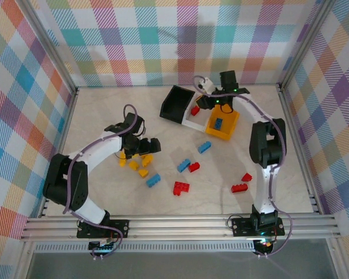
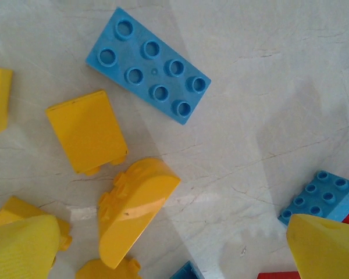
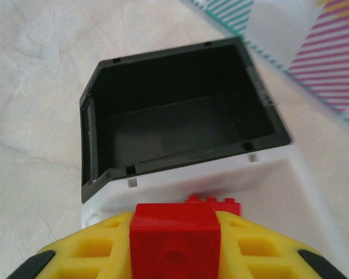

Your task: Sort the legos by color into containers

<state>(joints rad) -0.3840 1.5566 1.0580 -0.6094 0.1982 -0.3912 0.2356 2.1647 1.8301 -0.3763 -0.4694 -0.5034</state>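
Observation:
The containers stand at the back of the table: a black bin (image 1: 175, 103), a white bin (image 1: 193, 121) and an orange-yellow bin (image 1: 230, 129). My right gripper (image 1: 208, 103) hovers over the white bin, shut on a red lego (image 3: 174, 238) between its yellow fingers (image 3: 93, 256). Another red brick (image 3: 218, 204) lies in the white bin (image 3: 279, 186), beside the black bin (image 3: 180, 116). A blue brick (image 1: 219, 123) lies in the orange-yellow bin. My left gripper (image 1: 142, 150) is open above yellow legos (image 2: 134, 209), with a blue brick (image 2: 148, 64) beyond.
Loose legos are scattered mid-table: blue ones (image 1: 204, 147) (image 1: 183, 165) (image 1: 153, 180), red ones (image 1: 181, 188) (image 1: 239, 188) (image 1: 246, 177) and a yellow cluster (image 1: 138, 168). Plaid walls with metal rails close in the table on three sides.

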